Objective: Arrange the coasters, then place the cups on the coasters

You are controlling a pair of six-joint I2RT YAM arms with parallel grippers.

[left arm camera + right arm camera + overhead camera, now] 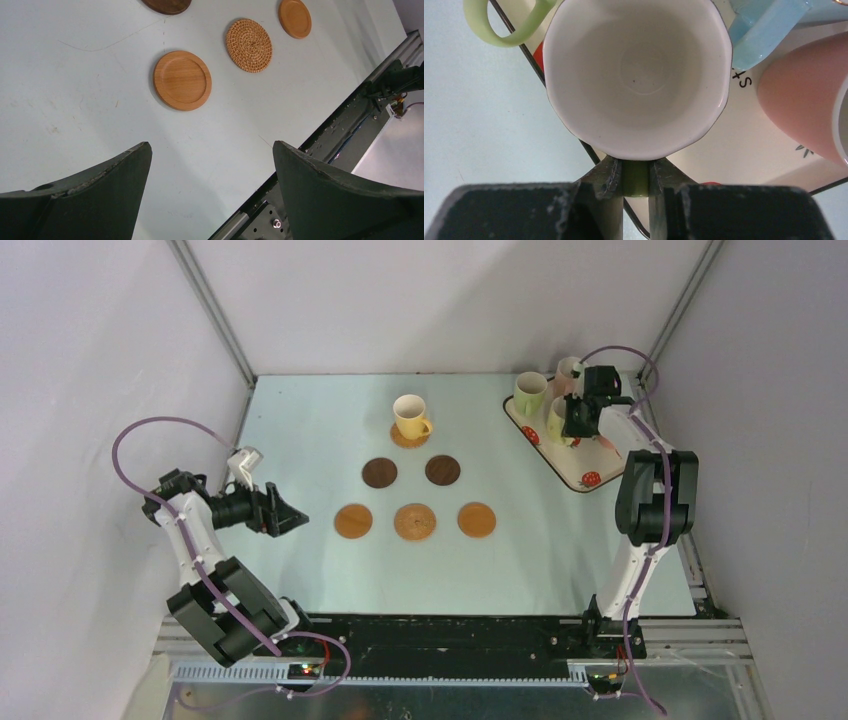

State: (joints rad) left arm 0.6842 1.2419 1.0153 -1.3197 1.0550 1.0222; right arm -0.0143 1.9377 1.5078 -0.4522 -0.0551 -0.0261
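Several coasters lie in rows mid-table: two dark brown ones point(379, 472) point(442, 470) and an orange-tan row point(353, 520) point(414, 521) point(476, 519). A yellow cup point(410, 416) stands on a further coaster point(408, 437). My right gripper point(635, 170) is shut on the green handle point(635, 180) of a pale green cup point(636, 75) that is upright on the strawberry tray point(580, 468). A second green cup point(529, 393), a blue cup point(769, 22) and a pink cup point(804, 100) crowd round it. My left gripper point(212, 145) is open above bare table, left of the wooden coaster point(182, 80).
The tray's black rim point(589, 150) runs under the held cup, near the table's right back corner. White walls enclose the table on three sides. A metal rail point(325, 135) borders the near edge beside my left gripper.
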